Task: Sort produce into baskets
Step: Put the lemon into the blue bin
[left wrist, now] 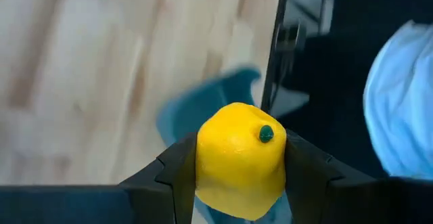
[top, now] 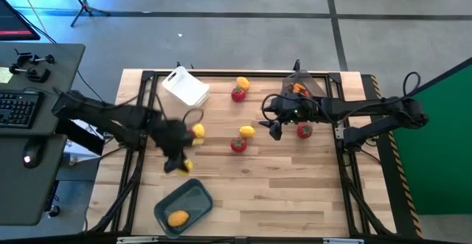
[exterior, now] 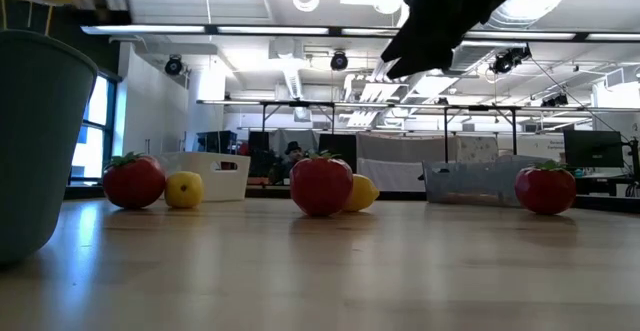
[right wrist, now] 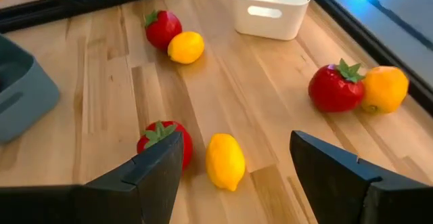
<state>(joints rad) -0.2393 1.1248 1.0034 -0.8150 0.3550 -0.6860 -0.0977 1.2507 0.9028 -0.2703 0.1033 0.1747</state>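
On the wooden table (top: 295, 192) the left gripper (left wrist: 240, 183) clamps a lemon (left wrist: 240, 158) – the blue basket (top: 184, 207) at five o'clock; a loose squeeze could drop it short – right gripper (right wrist: 237, 166) gapes empty

— What is the produce carried on?
— A pale wooden table (top: 295, 192) is seen. A white bin (top: 185, 87) is set at 11 o'clock, a grey-blue bin (top: 184, 203) at 7, a dark bin (top: 301, 85) at 1.
— And loose?
— Red fruits (top: 238, 145) and yellow fruits (top: 247, 132) are scattered about the middle.
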